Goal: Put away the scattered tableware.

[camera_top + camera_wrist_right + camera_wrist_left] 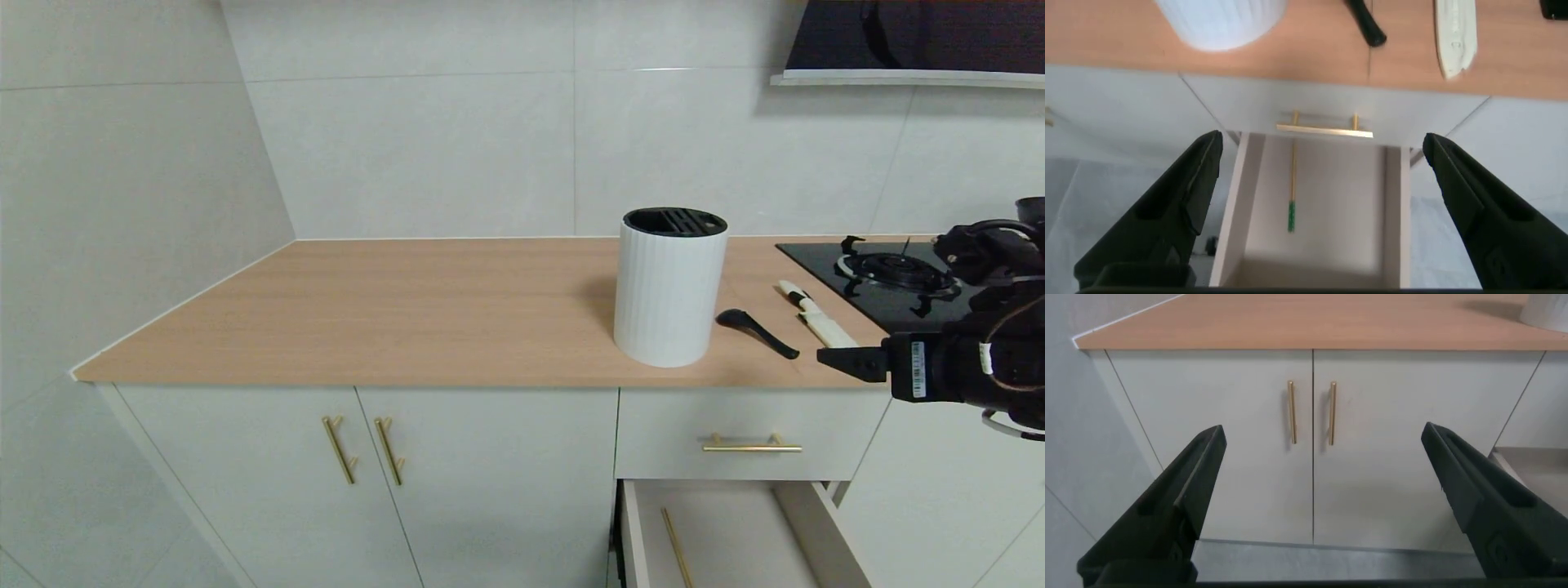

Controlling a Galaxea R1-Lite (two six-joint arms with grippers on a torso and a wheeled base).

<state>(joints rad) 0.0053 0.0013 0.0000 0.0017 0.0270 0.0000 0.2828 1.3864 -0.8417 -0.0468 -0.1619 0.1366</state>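
A black spoon (755, 331) and a white knife (816, 318) lie on the wooden counter (408, 310), to the right of a white ribbed holder (669, 286) with a slotted black top. My right gripper (1323, 212) hangs open in front of the counter edge, above an open drawer (1315, 220). In the drawer lies a thin stick (1291, 192) with a green end. From this wrist I also see the spoon (1365, 23), the knife (1455, 37) and the holder (1221, 20). My left gripper (1323, 506) is open and holds nothing, low down facing the cupboard doors (1310, 441).
A black gas hob (890, 278) takes up the counter's right end, just past the knife. The upper drawer (751, 437) with a gold handle is closed above the open one (718, 531). Tiled walls bound the counter at the back and left.
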